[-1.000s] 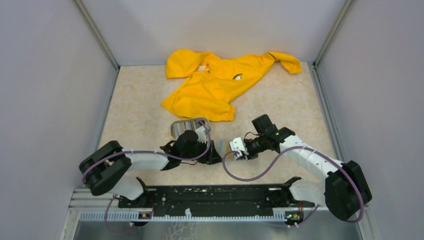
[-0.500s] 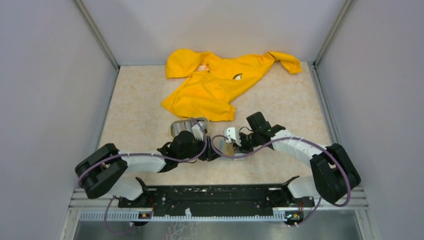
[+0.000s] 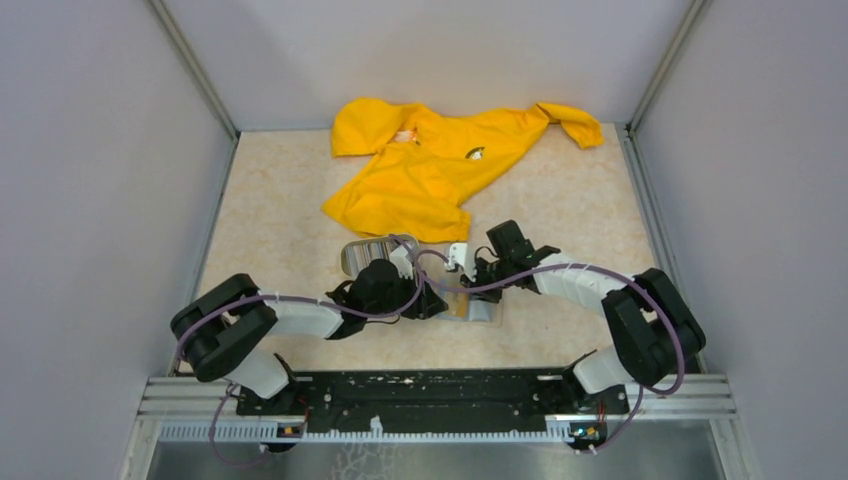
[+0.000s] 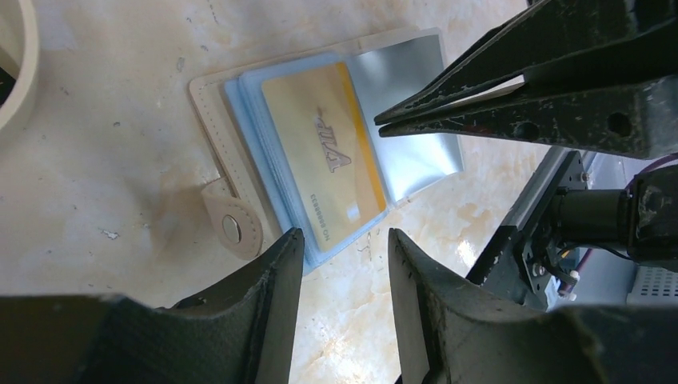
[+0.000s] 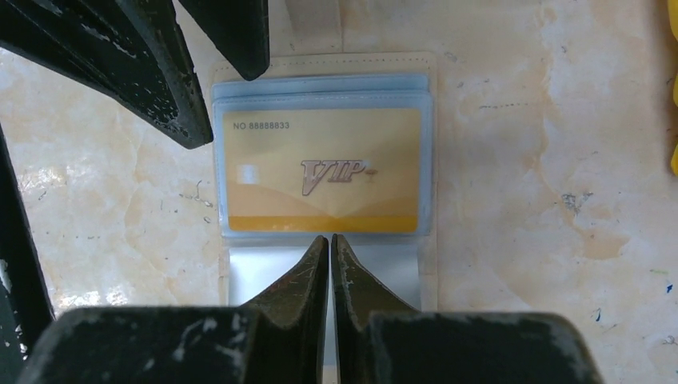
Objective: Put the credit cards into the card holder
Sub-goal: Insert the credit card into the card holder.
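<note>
Holder [image 3: 482, 310] lies open on the table [image 3: 290, 240] beneath both grippers: left gripper [image 3: 432, 303] at its left edge, right gripper [image 3: 466, 290] over it, a tray [image 3: 375, 248] just behind the left one.

Left wrist: the fingers [image 4: 264, 304] stand apart and empty, just short of the holder's near edge. A gold card [image 4: 324, 152] in its clear pocket runs lengthwise away from them, with the snap tab [image 4: 232, 228] to their left.

Right wrist: the fingers [image 5: 300, 296] are pressed together, tips at the card's near long edge. The card lies crosswise, lettering upright. I cannot tell whether they pinch a sleeve.
</note>
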Tool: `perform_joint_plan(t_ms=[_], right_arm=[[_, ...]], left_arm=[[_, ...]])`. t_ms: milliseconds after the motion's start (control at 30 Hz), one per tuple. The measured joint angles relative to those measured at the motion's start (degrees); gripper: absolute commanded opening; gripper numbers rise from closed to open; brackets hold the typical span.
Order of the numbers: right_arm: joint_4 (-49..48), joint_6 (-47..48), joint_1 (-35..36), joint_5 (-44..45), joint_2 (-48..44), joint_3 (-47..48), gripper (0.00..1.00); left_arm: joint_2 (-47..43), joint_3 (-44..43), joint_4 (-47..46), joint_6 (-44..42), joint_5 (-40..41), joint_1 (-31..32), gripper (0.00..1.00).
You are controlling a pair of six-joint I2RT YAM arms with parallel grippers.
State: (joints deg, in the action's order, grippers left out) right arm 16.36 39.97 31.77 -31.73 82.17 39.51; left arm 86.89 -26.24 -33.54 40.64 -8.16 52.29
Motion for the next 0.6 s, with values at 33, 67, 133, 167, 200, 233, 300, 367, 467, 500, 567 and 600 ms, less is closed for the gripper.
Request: perform_joint_plan(t_ms=[33,67,133,167,200,233,300,367,467,500,567,600], right_arm=[[-0.33,-0.39,0.0,0.04,0.09,0.0,0.04],[-0.5,-0.83,0.0,0.09,0.09,0.0,0.04],[-0.92,-1.62,0.0,0.09,0.09,0.0,0.03],[-1.01,-1.92,0.0,0.11,0.09,0.0,0.03],[-1.03,-2.14,0.0,0.13,0.13,0.0,0.03],[-1.11,-2.43,0.0,0.13,0.33,0.0,0.03],[-1.29,-2.73,0.0,0.2,1.05,0.04,0.03],[-1.33,-2.89,0.0,0.22,1.88,0.04,0.03],[-1.03,-3.15,0.0,0.5,2.91,0.33,0.02],[-0.79,-3.15,0.0,0.63,3.28,0.7,0.02],[-0.46,-3.17,0.0,0.76,4.15,1.6,0.02],[-0.44,-3.17,0.02,0.87,4.44,1.9,0.02]], left_arm=[[0.44,-0.04,-0.15,0.04,0.0,0.0,0.48],[0.76,-0.09,-0.31,0.07,0.0,0.0,0.47],[1.38,-0.2,-0.61,0.11,0.02,0.0,0.46],[1.57,-0.26,-0.76,0.11,0.02,0.0,0.45],[1.68,-0.33,-0.9,0.09,0.02,0.0,0.46],[1.7,-0.33,-1.03,0.09,0.02,0.0,0.45],[1.7,-0.33,-1.22,0.09,0.04,0.0,0.45],[1.7,-0.37,-1.2,0.09,0.09,0.0,0.45],[1.73,-0.79,-1.18,0.09,0.26,0.0,0.45],[1.75,-1.07,-1.18,0.07,0.33,0.0,0.46],[1.95,-1.64,-1.18,0.04,0.5,0.0,0.46],[2.08,-1.88,-1.16,0.04,0.57,0.0,0.47]])
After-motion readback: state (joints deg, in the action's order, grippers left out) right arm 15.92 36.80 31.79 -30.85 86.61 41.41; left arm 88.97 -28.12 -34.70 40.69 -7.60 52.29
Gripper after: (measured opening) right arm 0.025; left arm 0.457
